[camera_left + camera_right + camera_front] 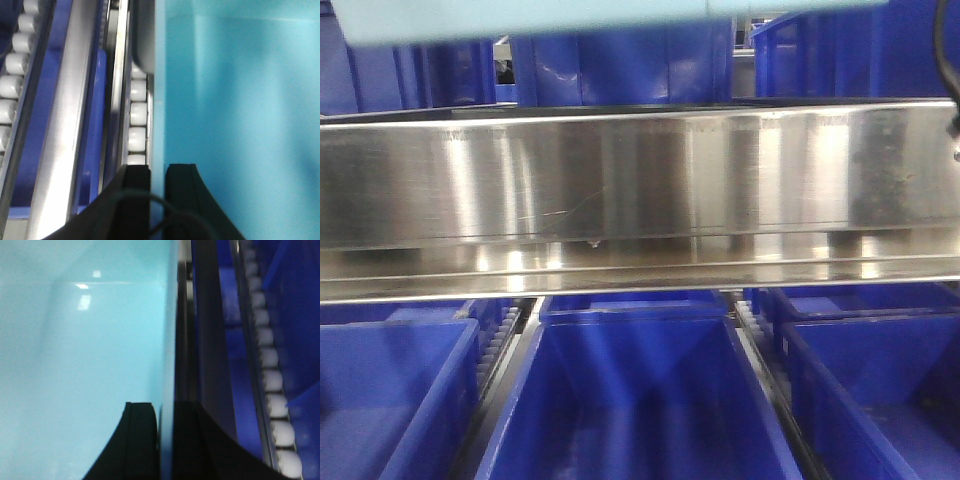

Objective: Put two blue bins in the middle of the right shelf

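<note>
A light blue bin [520, 18] shows only as a strip along the top edge of the front view. In the left wrist view its inside [240, 100] fills the right half, and my left gripper [158, 172] is shut on its left wall, one black finger on each side. The right wrist view has the same bin [90, 340] filling the left half, with my right gripper [167, 410] shut on its right wall. Neither gripper appears in the front view. Whether the bin rests on anything is hidden.
A wide stainless steel shelf beam [640, 180] crosses the front view. Below it stand dark blue bins at the left [390, 390], middle [640, 400] and right [880, 380], with more behind the beam. White roller tracks [137, 115] [272, 380] run beside the held bin.
</note>
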Controlling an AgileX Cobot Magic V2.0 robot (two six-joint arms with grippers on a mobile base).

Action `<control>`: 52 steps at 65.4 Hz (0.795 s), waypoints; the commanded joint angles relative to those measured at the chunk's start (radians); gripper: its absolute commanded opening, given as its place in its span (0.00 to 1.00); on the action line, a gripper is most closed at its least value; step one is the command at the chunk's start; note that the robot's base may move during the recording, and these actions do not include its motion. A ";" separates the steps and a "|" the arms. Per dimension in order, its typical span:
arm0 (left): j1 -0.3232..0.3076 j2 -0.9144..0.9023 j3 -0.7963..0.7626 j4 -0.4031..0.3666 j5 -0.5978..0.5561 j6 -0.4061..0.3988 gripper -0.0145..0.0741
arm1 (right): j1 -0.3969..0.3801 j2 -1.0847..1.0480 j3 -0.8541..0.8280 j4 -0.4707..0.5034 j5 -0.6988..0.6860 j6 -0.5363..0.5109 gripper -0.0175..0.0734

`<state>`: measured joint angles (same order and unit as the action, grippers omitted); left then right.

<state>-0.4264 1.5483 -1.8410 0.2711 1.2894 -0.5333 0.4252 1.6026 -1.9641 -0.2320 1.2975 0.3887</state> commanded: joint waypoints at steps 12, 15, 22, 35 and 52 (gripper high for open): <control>-0.010 -0.062 -0.076 -0.002 -0.068 0.013 0.04 | 0.017 -0.029 -0.070 0.034 -0.076 -0.005 0.02; -0.010 -0.062 -0.076 0.007 -0.068 0.013 0.04 | 0.017 -0.029 -0.070 0.034 -0.076 -0.005 0.02; -0.010 -0.062 -0.076 0.008 -0.068 0.017 0.04 | 0.017 -0.029 -0.070 0.034 -0.076 -0.005 0.02; -0.010 -0.062 -0.076 0.008 -0.068 0.017 0.04 | 0.017 -0.030 -0.070 0.034 -0.076 -0.005 0.02; -0.010 -0.062 -0.076 0.025 -0.068 0.017 0.04 | 0.017 -0.030 -0.070 0.034 -0.076 -0.005 0.02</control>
<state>-0.4264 1.5054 -1.9010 0.2990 1.2995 -0.5155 0.4337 1.5909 -2.0166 -0.2211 1.2938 0.3887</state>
